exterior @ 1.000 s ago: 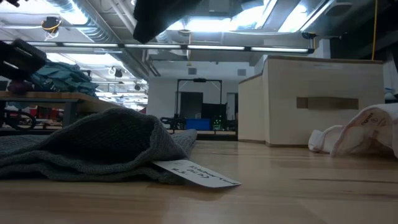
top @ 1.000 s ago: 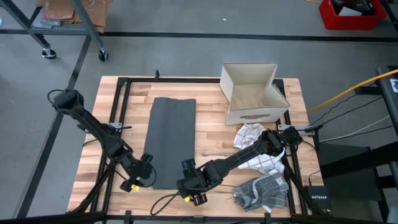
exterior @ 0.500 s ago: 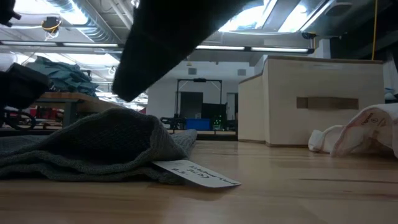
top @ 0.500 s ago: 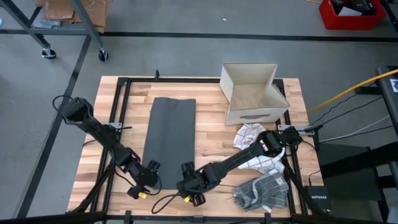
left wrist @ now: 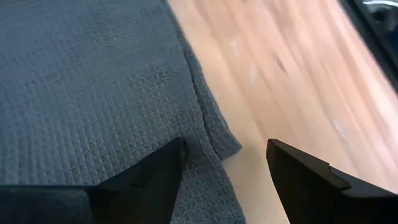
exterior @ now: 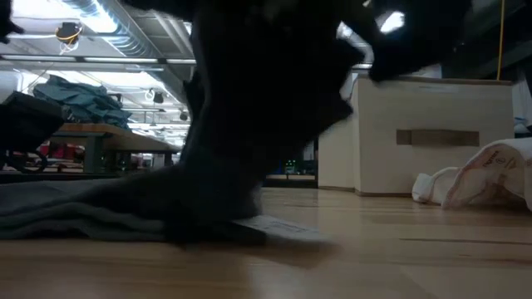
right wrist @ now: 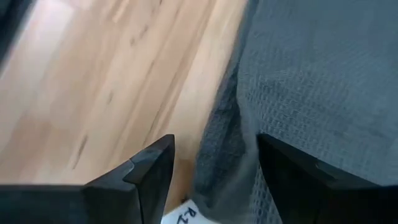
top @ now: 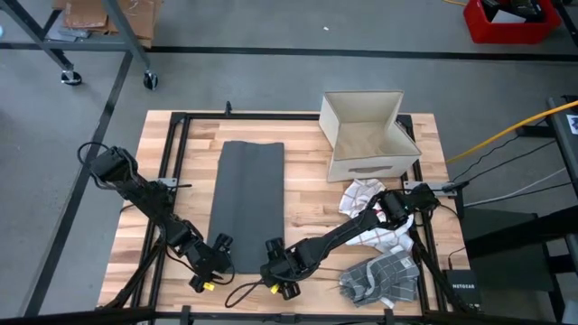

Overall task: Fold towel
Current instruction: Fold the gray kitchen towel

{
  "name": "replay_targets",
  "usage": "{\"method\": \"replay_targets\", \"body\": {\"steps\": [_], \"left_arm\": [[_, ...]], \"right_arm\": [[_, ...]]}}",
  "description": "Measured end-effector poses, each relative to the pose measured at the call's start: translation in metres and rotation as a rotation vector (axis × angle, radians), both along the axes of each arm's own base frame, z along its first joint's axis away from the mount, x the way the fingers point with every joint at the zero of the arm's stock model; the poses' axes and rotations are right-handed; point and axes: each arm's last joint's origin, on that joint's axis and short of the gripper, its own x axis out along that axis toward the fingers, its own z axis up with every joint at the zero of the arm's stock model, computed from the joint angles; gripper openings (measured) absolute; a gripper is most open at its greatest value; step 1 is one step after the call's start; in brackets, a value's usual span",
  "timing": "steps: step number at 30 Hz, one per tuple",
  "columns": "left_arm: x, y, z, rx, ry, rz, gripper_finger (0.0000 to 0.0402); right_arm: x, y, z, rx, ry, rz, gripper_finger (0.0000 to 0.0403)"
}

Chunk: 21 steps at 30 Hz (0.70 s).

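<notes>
While both pincers hang over the near end of the towel (top: pixel 247 203), low in the middle of the high view, you set up the grab that decides the fold. That grey towel lies flat as a long strip on the table (top: pixel 302 194), running from upper centre down toward the bottom edge. Your left pincer (top: pixel 215 255) stands at its lower left corner, fingers apart; the wrist view shows the corner lying between the fingers (left wrist: pixel 143 180). Your right pincer (top: pixel 274 263) stands at the lower right corner, also spread, straddling the towel's hem with a white tag (right wrist: pixel 186 214) just beside it. Take one corner in each, biting well onto the cloth rather than the bare hem. Close both together and lift evenly, or the edge likely skews. Keep clear of the box (top: pixel 366 135) and the cloths (top: pixel 379 262) at lower right.
</notes>
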Motion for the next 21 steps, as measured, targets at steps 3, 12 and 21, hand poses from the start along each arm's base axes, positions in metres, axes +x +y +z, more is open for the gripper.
{"method": "replay_targets", "body": {"steps": [3, 12, 21], "left_arm": [[0.0004, 0.0007, -0.0003, 0.012, -0.020, 0.054, 0.0225], [0.0013, 0.0016, -0.0006, -0.001, -0.029, 0.134, 0.0135], [-0.0036, -0.0044, 0.0004, -0.091, 0.025, 0.186, 0.0011]], "right_arm": [[0.0008, 0.0006, -0.0075, 0.002, 0.015, -0.002, 0.0234], [0.0020, 0.0017, -0.0110, -0.007, 0.021, -0.005, 0.0172], [0.0026, 0.0028, -0.0116, 0.059, 0.042, -0.060, 0.0013]]}}
